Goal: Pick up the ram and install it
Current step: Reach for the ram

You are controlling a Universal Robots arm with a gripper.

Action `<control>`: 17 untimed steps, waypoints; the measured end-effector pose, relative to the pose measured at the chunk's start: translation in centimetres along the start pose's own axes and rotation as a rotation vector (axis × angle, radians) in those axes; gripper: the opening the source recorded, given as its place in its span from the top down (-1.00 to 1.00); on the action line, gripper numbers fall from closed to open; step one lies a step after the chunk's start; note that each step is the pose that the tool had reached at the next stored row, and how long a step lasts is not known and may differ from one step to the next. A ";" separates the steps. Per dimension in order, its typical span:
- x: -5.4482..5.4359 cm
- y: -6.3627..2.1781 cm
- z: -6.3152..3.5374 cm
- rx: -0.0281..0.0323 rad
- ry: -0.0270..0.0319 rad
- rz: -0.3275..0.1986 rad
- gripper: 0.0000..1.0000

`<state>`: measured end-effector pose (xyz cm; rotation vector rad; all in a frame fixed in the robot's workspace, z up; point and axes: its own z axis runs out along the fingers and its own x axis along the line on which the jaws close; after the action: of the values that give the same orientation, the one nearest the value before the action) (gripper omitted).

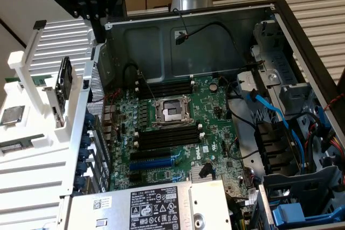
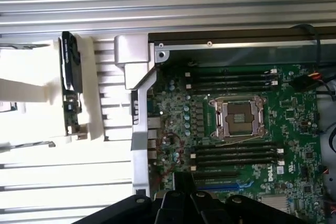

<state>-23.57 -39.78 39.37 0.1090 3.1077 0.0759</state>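
While the gripper (image 1: 96, 22) hangs over the corner of the case (image 1: 188, 36) on the exterior view's left, we cannot tell whether it is spread or pressed together. We see the ram (image 1: 62, 87) standing on edge in the white rack (image 1: 38, 154) just beside the case, below the gripper and apart from it. Through the wrist view we see the gripper (image 2: 184, 198) dark in the foreground, the ram (image 2: 71, 93) upright in the rack (image 2: 100, 108), and black slots (image 2: 233, 153) on both sides of the socket (image 2: 239, 119).

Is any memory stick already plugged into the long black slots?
No, the black slots on both sides of the processor socket stand empty.
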 end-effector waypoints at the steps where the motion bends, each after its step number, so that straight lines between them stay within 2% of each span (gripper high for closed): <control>1: 0.5 -0.03 -0.01 0.0000 -0.0001 0.000 0.80; 5: 2.0 -0.14 -0.05 0.0000 -0.0002 0.000 0.80; 9: 2.6 -0.18 -0.05 0.0001 0.0006 0.000 0.80; 10: 3.4 -0.24 -0.08 0.0001 0.0006 0.000 0.80; 12: 4.3 -0.30 -0.10 0.0000 0.0006 0.000 0.80; 14: 6.1 -0.43 -0.16 0.0000 0.0005 0.000 0.80; 16: 7.0 -0.49 -0.19 0.0001 0.0006 0.000 0.80; 17: 7.9 -0.55 -0.20 0.0001 0.0007 0.000 0.80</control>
<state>-31.52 -39.78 39.32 0.1092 3.1084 0.0757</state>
